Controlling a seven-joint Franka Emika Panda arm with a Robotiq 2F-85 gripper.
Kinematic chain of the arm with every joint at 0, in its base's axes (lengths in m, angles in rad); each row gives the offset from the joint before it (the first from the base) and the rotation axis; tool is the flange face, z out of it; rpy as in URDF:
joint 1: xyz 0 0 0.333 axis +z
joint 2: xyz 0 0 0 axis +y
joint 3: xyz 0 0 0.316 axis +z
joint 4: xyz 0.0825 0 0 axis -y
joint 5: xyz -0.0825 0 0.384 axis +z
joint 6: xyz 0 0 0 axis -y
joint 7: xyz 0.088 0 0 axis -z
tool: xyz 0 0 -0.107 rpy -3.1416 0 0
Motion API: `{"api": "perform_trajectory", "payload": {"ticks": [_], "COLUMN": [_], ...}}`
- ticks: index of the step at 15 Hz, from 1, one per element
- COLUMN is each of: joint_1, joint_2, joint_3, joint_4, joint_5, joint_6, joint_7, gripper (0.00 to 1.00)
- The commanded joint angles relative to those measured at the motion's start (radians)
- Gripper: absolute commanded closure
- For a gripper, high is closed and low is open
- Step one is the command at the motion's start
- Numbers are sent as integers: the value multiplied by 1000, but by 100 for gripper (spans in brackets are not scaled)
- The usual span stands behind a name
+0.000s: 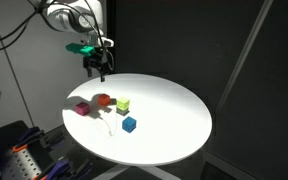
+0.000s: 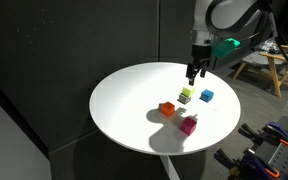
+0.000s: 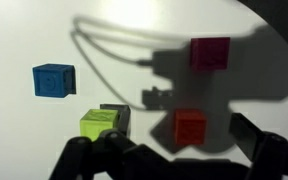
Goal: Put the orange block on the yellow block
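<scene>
The orange block (image 1: 104,100) (image 2: 167,109) lies on the round white table (image 1: 174,110) (image 2: 124,100), among the other cubes. The yellow block (image 1: 123,104) (image 2: 186,95) sits close beside it, lime-tinted. My gripper (image 1: 99,66) (image 2: 194,74) hangs high above the table near its edge, open and empty. In the wrist view the orange block (image 3: 189,127) lies in shadow between my spread fingers (image 3: 174,150), far below them. The yellow block (image 3: 102,124) is to its left.
A blue cube (image 1: 129,124) (image 2: 206,96) (image 3: 53,80) and a magenta cube (image 1: 82,108) (image 2: 189,124) (image 3: 210,52) also lie on the table near the two blocks. Dark curtains surround the table. A wooden stool (image 2: 259,62) stands behind.
</scene>
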Motion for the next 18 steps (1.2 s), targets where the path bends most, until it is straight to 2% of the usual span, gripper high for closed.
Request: {"api": "perform_trajectory", "payload": {"ticks": [1, 6, 9, 18], "joint_1": [14, 37, 46, 74], "joint_2": [51, 129, 188, 341], "joint_3": [13, 23, 18, -1], "joint_4": [33, 64, 99, 272], "joint_5": [-3, -13, -17, -38], "joint_6": [45, 142, 159, 28], "joint_7": [1, 16, 24, 90], "gripper": [0, 0, 0, 0]}}
